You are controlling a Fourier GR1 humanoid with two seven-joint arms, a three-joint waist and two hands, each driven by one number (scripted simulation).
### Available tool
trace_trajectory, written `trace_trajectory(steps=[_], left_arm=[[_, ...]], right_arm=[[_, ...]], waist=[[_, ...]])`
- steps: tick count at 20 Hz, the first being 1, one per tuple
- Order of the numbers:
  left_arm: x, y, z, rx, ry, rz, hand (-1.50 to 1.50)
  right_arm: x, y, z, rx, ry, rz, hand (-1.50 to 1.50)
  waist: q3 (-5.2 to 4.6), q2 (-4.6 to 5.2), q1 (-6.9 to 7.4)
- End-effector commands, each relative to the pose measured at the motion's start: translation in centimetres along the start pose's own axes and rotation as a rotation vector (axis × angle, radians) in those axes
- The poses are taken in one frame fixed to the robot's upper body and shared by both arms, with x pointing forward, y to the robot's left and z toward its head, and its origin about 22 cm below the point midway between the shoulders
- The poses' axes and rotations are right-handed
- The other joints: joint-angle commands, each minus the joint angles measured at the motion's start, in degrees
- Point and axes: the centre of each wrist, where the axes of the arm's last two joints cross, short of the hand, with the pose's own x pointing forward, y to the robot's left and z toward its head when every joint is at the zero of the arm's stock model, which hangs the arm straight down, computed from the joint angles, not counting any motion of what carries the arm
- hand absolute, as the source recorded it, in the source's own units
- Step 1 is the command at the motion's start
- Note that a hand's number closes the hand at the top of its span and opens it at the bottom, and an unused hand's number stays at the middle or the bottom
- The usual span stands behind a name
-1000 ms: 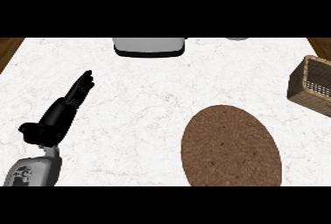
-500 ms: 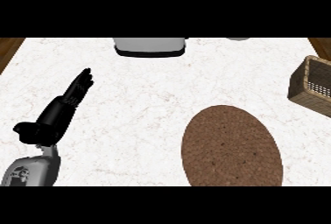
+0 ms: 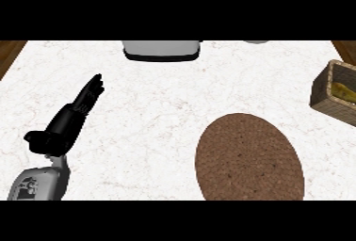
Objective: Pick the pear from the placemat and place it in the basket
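Observation:
A brown oval placemat (image 3: 249, 157) lies on the white marble counter (image 3: 160, 117) at the lower right, with nothing on it. A wicker basket (image 3: 329, 94) stands at the right edge, cut off by the view; a yellowish shape that looks like the pear (image 3: 343, 91) lies inside it. My left hand (image 3: 69, 120) rests at the left with its fingers straight, pointing up and away, far from both placemat and basket. My right hand does not show.
A grey appliance with a black base (image 3: 161, 49) stands at the counter's far edge, centre. A small pale object (image 3: 256, 41) peeks in at the top right. Wooden floor shows past the counter's far corners.

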Motion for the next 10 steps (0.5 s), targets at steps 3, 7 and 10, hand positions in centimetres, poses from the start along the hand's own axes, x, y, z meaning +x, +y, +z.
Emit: trace_trajectory(steps=[3, 7, 10], left_arm=[[0.2, 1.1, 0.9, -0.013, 0.009, -0.01, 0.0], [1.0, 2.1, 0.1, 0.004, 0.001, -0.005, 0.0], [-0.3, 1.2, 1.5, 0.017, 0.021, 0.001, 0.0]], right_arm=[[1.8, -3.9, -1.9, -0.01, 0.001, -0.152, -1.5], [-0.1, -4.5, -2.3, -0.094, 0.113, -0.273, -1.5], [-0.2, -8.4, -2.8, -0.059, 0.191, -0.302, -1.5]], waist=[[-0.03, -0.17, -0.19], [0.01, -0.03, -0.21], [-0.03, -0.3, -0.66]])
